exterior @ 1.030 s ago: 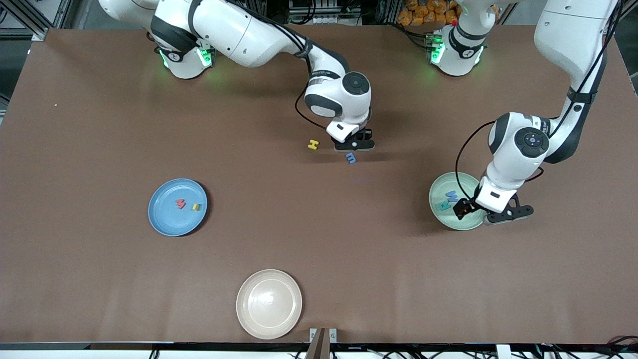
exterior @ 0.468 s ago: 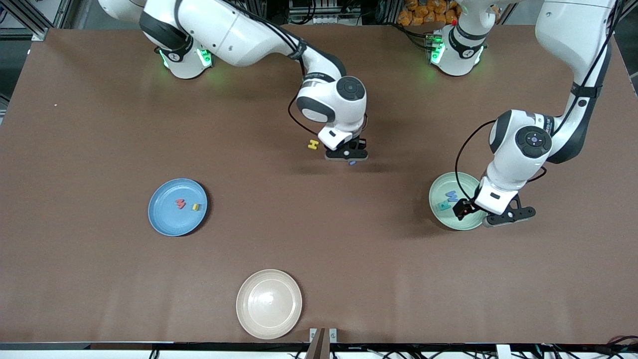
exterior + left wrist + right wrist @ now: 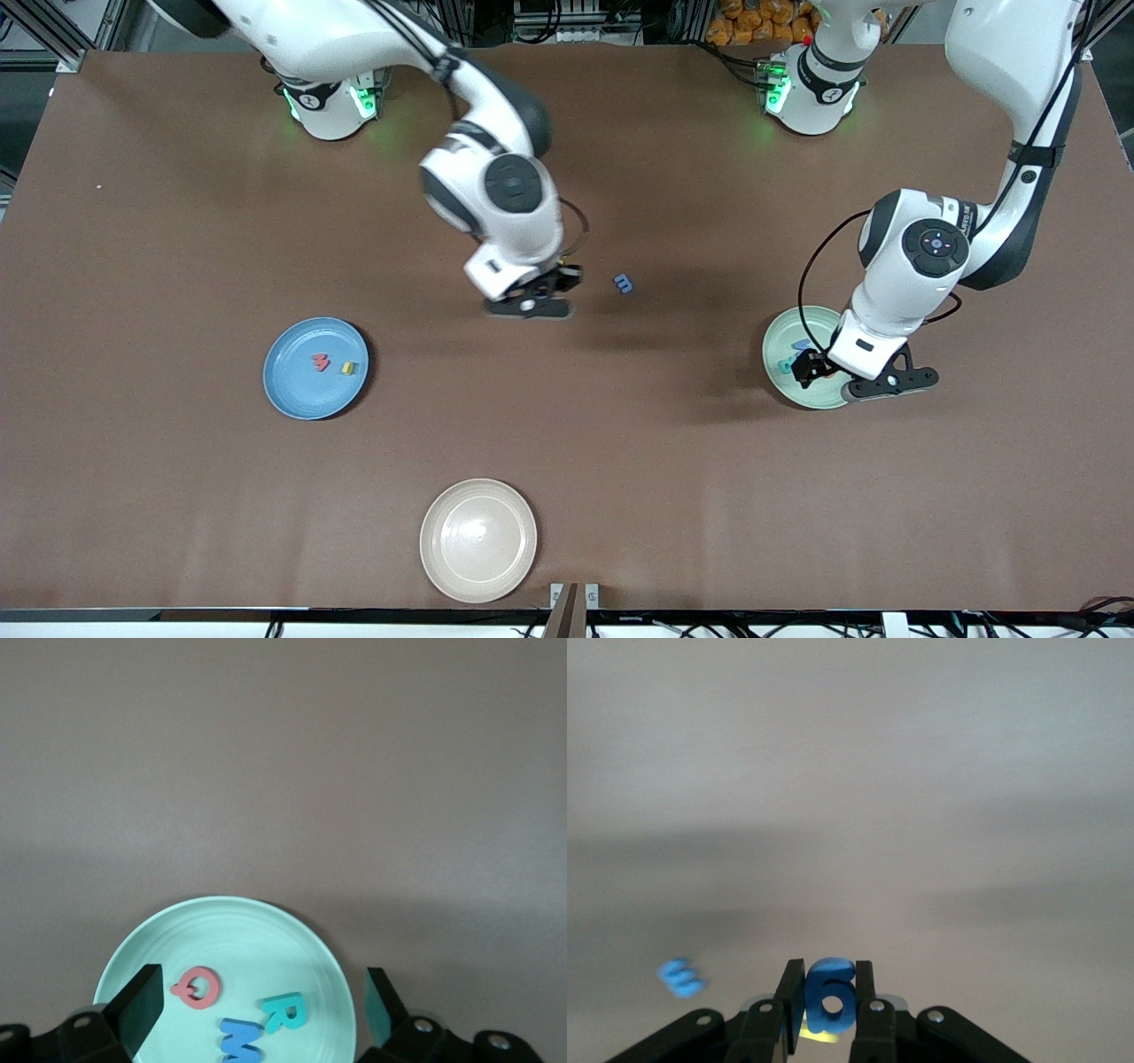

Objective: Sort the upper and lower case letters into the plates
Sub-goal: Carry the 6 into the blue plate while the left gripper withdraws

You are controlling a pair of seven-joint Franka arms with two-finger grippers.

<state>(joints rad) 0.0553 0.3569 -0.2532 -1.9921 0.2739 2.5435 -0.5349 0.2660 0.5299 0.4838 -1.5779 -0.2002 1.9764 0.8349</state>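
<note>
Reading the brown table (image 3: 177,221) as a clock face from the front camera, with the arms' bases up at twelve, the right arm reaches down to the middle while the left arm waits out at about four o'clock. Three plates lie on it. The blue plate (image 3: 292,390) sits at about eight o'clock, the mint green plate (image 3: 780,377) at about four, and a cream-white plate (image 3: 478,540) at six has no letters on it. The left gripper (image 3: 261,992) hangs over the mint plate with its fingers spread wide and nothing between them. The right gripper (image 3: 530,306) is over bare table near the centre, clamped on the blue g (image 3: 829,997), which stands between its fingers. On the mint plate lie the red Q (image 3: 197,986), the teal R (image 3: 285,1010) and the blue M (image 3: 237,1041), close together. The blue plate holds the red w (image 3: 320,361), with the yellow u (image 3: 349,367) at its three o'clock. The blue m (image 3: 624,283) lies loose on the table, near the right gripper at its three o'clock. A blurred yellow scrap (image 3: 819,1036) shows under the held g, perhaps the H, though I cannot tell. By my count five letters are sorted and one is in hand. I judge the g and m are due at the blue plate, and the H, wherever it sits, at the mint one.
</note>
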